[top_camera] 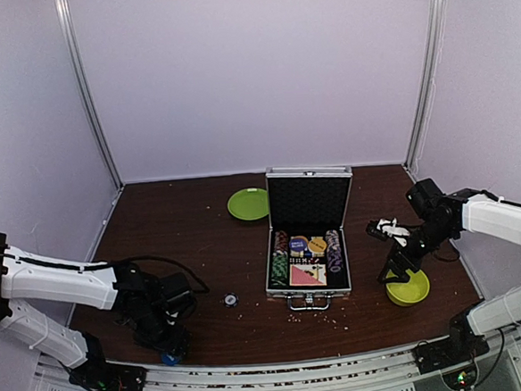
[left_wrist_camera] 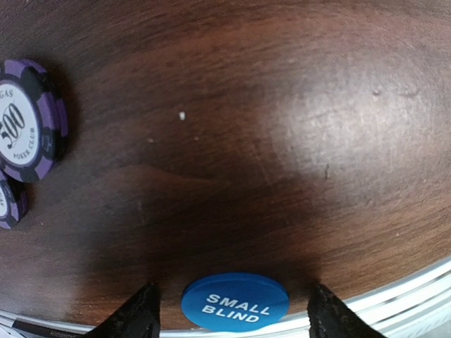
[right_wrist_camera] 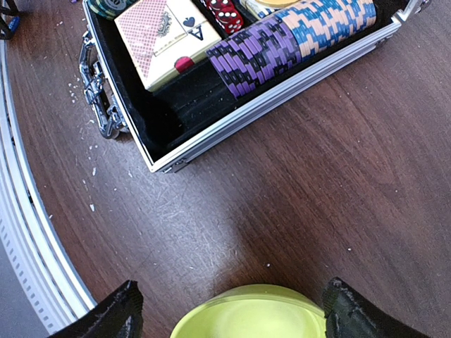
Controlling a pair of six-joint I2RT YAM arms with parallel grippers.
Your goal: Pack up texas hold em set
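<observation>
The silver case [top_camera: 309, 246] stands open mid-table with its lid up. In the right wrist view its rim [right_wrist_camera: 246, 116] encloses a card deck [right_wrist_camera: 165, 35], red dice [right_wrist_camera: 224, 14] and rows of striped chips [right_wrist_camera: 257, 53]. A blue "SMALL BLIND" disc [left_wrist_camera: 235, 302] lies flat by the near table edge. My left gripper [left_wrist_camera: 232, 299] is open, its fingers either side of the disc and apart from it. Two purple 500 chips [left_wrist_camera: 25, 120] lie loose to the left. My right gripper [right_wrist_camera: 232, 292] hangs open and empty over the yellow-green bowl [right_wrist_camera: 250, 313].
A flat green plate [top_camera: 248, 203] sits at the back, left of the case lid. One loose chip [top_camera: 230, 299] lies left of the case front. The metal rail [top_camera: 282, 373] runs along the near edge. White crumbs dot the wood near the case latches [right_wrist_camera: 95, 91].
</observation>
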